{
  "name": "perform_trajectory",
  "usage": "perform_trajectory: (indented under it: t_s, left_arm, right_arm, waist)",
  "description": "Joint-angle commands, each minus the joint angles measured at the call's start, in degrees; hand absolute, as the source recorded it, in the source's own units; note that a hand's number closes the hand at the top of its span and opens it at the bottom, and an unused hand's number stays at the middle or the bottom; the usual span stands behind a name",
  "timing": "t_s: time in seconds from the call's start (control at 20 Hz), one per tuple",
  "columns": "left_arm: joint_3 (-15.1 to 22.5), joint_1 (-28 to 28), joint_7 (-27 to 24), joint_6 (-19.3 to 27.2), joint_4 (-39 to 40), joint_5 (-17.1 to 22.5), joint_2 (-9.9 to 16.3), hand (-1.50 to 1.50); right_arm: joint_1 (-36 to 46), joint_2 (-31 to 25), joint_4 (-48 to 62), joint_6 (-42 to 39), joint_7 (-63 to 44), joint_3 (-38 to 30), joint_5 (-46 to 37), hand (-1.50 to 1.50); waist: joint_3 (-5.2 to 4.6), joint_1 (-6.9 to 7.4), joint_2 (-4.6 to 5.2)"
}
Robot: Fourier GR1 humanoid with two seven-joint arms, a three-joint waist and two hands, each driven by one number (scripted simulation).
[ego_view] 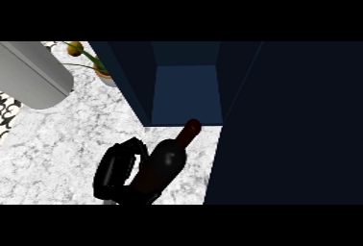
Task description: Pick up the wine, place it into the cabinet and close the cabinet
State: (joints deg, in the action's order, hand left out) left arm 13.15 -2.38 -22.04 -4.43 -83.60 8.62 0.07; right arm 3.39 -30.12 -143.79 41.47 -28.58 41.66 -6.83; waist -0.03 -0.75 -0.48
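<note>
White marble counter [56, 144] bearing potted plant [96, 65].

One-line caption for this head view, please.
A hand grips the wine bottle on the marble counter, its neck toward the open cabinet.

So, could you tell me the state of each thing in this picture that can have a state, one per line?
cabinet: open, nothing visible inside.
cabinet door: swung open at the view's right.
wine bottle: held, tilted, neck towards the cabinet opening, not yet inside.
hand: curled round the bottle's lower part; which hand it is cannot be told.
potted plant: upright on the counter, left of the cabinet.
grey cylinder: at upper left, apart from the rest.
</note>
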Motion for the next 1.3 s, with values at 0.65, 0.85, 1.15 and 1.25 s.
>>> perform_trajectory:
  t_s: [0.65,0.85,1.15,1.25]
  left_arm:
    - [-0.5,16.9,6.6,15.4,7.2,-3.1,-0.1,1.50]
    - [-0.3,20.2,5.1,17.1,11.2,-3.6,-0.1,1.50]
    - [-1.7,28.3,2.5,16.1,23.5,-0.8,-0.1,1.50]
    - [-0.7,32.7,5.1,18.7,25.6,1.1,-0.1,1.50]
  right_arm:
    - [-7.0,-3.6,-11.4,-0.4,1.0,2.0,-3.2,-1.50]
    - [-8.1,-5.6,-12.9,-1.0,2.3,-1.6,-0.4,-1.50]
    - [-9.6,-5.4,-10.9,-1.7,7.3,-2.4,3.6,-1.50]
    - [-9.1,-6.3,-12.9,-1.5,4.2,-0.8,1.1,-1.50]
  waist:
    - [-0.02,-0.81,0.24]
    - [0.00,-0.68,0.31]
    - [0.01,-0.92,0.60]
    - [-0.08,-1.73,0.50]
